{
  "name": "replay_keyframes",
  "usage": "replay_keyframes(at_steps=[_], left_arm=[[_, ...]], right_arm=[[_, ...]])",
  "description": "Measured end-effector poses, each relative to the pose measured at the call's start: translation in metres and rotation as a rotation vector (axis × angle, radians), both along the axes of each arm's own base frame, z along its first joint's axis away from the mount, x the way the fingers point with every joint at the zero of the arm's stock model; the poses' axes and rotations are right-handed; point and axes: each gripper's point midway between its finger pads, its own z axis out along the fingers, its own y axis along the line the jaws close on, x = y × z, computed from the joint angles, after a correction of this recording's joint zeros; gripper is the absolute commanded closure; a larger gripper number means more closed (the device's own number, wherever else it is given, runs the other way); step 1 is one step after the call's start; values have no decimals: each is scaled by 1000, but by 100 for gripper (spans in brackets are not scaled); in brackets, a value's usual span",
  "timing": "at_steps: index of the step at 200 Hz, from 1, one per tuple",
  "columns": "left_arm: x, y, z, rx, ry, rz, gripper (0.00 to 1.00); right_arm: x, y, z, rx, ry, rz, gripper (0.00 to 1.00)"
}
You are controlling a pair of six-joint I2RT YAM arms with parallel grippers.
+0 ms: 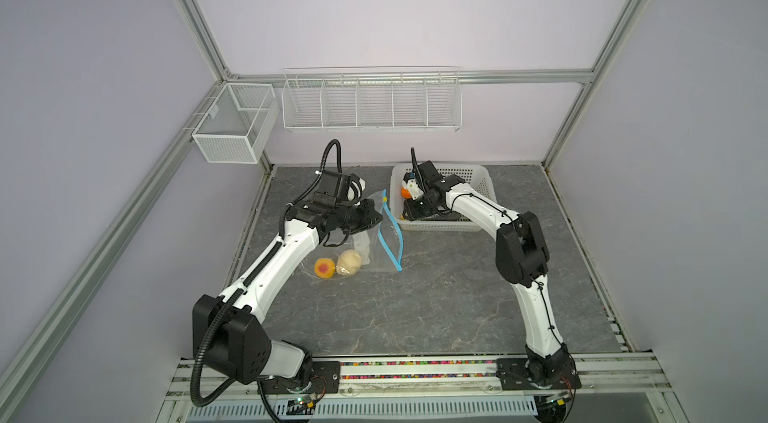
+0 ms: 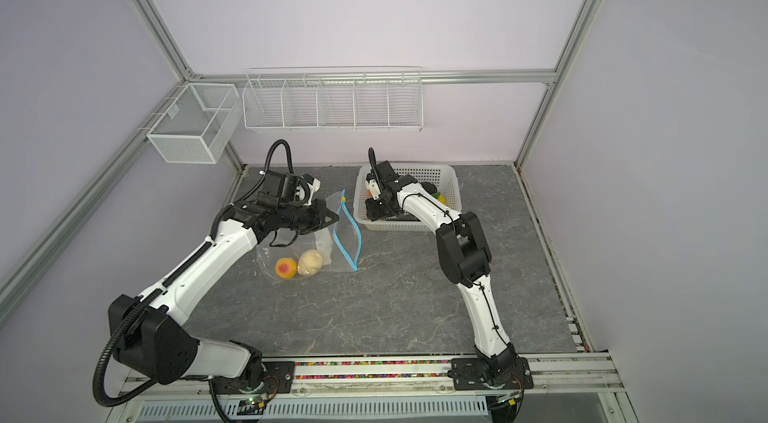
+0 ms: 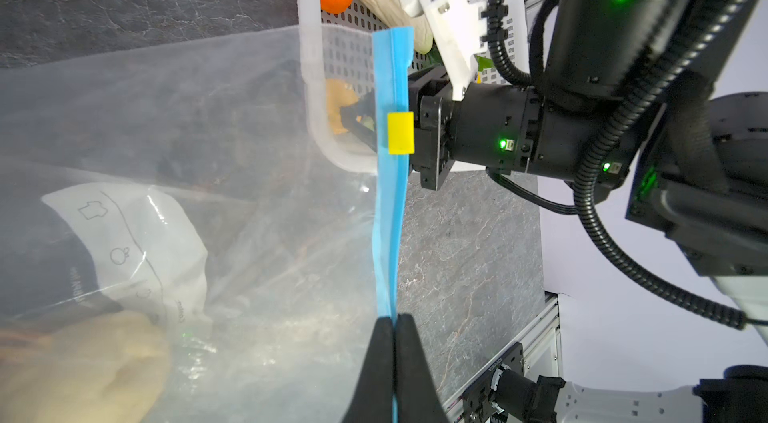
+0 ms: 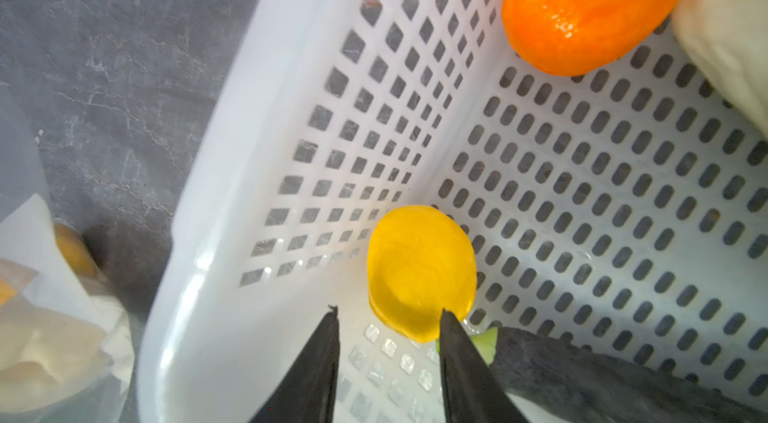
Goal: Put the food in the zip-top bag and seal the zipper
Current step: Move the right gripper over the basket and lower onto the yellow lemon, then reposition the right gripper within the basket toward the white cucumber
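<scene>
Two foods (image 1: 324, 267) lie bagged on the surface (image 1: 415, 296); left claw (image 3: 392, 321) pinches the blue zipper (image 3: 390, 213), holding the zip-top bag (image 3: 249, 142) mouth up for loading, while right claw (image 4: 388, 317), spread, hovers at a yellow fruit (image 4: 422, 271) in the basket (image 4: 249, 150).

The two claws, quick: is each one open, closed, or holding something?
Left gripper: closed, pinching the blue zipper.
Right gripper: open, holding nothing, next to a yellow fruit in the basket.
</scene>
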Motion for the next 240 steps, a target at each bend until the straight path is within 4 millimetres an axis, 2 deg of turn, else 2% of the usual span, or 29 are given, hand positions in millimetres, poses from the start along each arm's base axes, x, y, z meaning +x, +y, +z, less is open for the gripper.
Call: replay_keyframes(at_steps=[54,87,114,136,175,198,240], left_arm=[[2,-1,-1,-9,1,-2,100],[3,-4,-6,-11,16,-8,100],[3,-4,-6,-10,17,-9,100],[3,-4,-6,-10,17,-9,100],[3,-4,-6,-10,17,-8,100],[3,-4,-6,-10,16,-9,100],[4,-3,-6,-10,17,-6,100]], right_arm=[[-17,-6,-8,-12,21,6,56],[-20,-7,-14,-12,28,5,55],[-16,-14,-11,-35,3,-6,54],[-11,-31,-3,-60,-24,-30,54],[-9,-79,12,-115,-53,-105,53],[-19,-91,15,-146,-61,-112,53],[-39,-106,8,-201,-44,-117,52]])
